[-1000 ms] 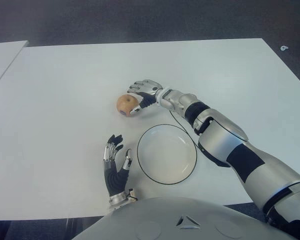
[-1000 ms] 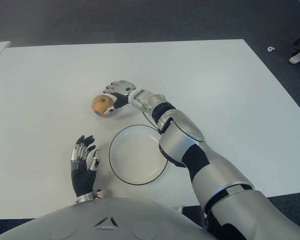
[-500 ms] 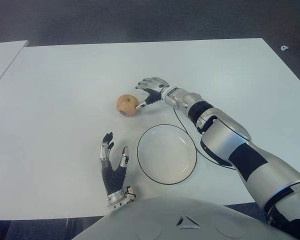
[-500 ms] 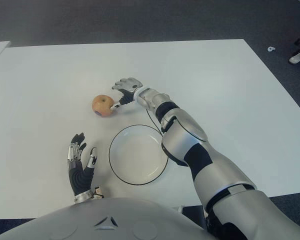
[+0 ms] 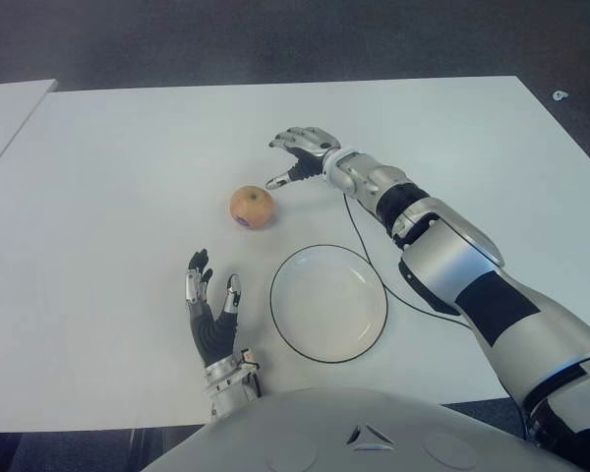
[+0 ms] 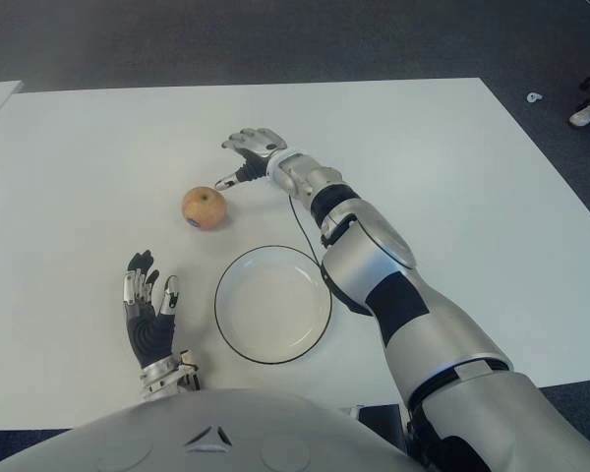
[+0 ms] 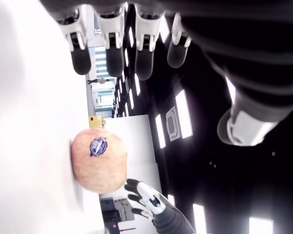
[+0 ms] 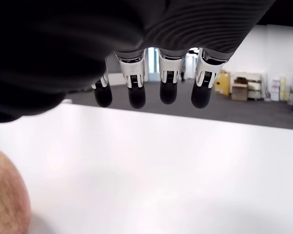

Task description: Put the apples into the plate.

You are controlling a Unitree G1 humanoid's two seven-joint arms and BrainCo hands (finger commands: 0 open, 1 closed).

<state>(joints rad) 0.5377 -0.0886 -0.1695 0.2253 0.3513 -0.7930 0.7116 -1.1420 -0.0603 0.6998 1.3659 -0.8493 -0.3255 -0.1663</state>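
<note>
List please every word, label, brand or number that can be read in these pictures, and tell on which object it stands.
Blue round sticker on the apple: it carries a print, but it is too blurred to read.
Plate, table, left hand and right hand: no text shows on them.
So no words or numbers can be read.

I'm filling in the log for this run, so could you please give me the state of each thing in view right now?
Apple: on the table, outside the plate, held by neither hand.
Plate: empty, upright on the table.
Right hand: open, beside the apple on its right, not touching it.
Left hand: open, idle, left of the plate.
Table: bears the apple and plate.
</note>
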